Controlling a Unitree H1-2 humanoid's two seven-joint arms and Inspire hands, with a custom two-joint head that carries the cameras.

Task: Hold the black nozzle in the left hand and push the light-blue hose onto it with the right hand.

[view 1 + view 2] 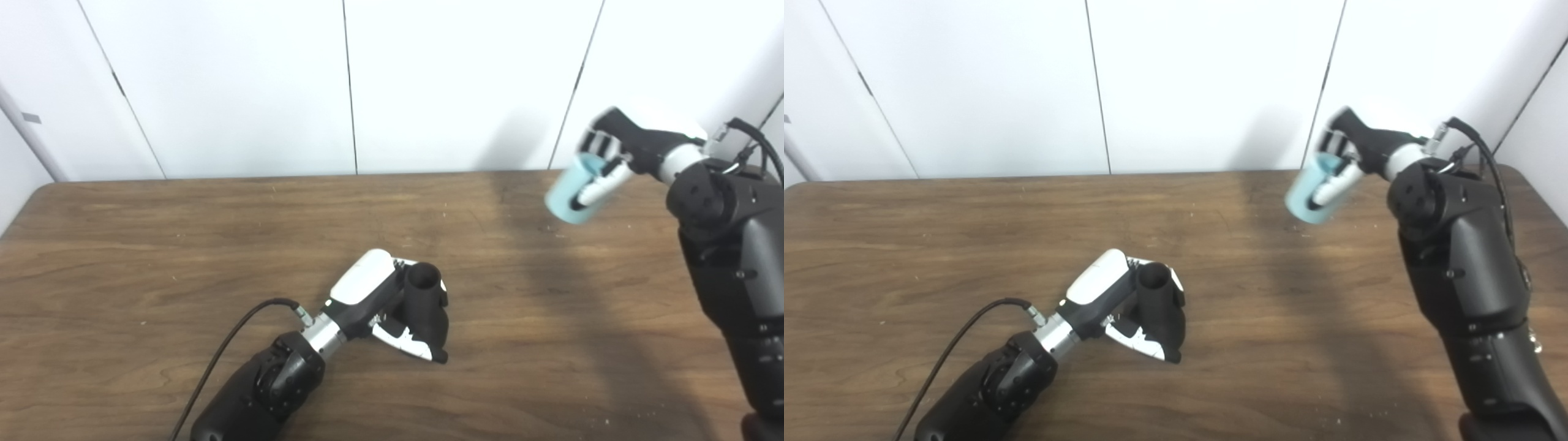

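Note:
My left hand (383, 306) is low over the middle of the wooden table (153, 257), shut on the black nozzle (425, 300). The nozzle stands with its round opening facing up and its wide base down at the tabletop. Far off to the upper right, my right hand (612, 156) is raised above the table's back right part, shut on the light-blue hose (572, 193), a short pale tube whose end points down and to the left. A wide gap separates the hose (1311, 190) from the nozzle (1157, 306).
A black cable (233, 343) runs from my left wrist toward the front edge. White wall panels stand behind the table's back edge. My right forearm (741, 282) rises along the right side of the picture.

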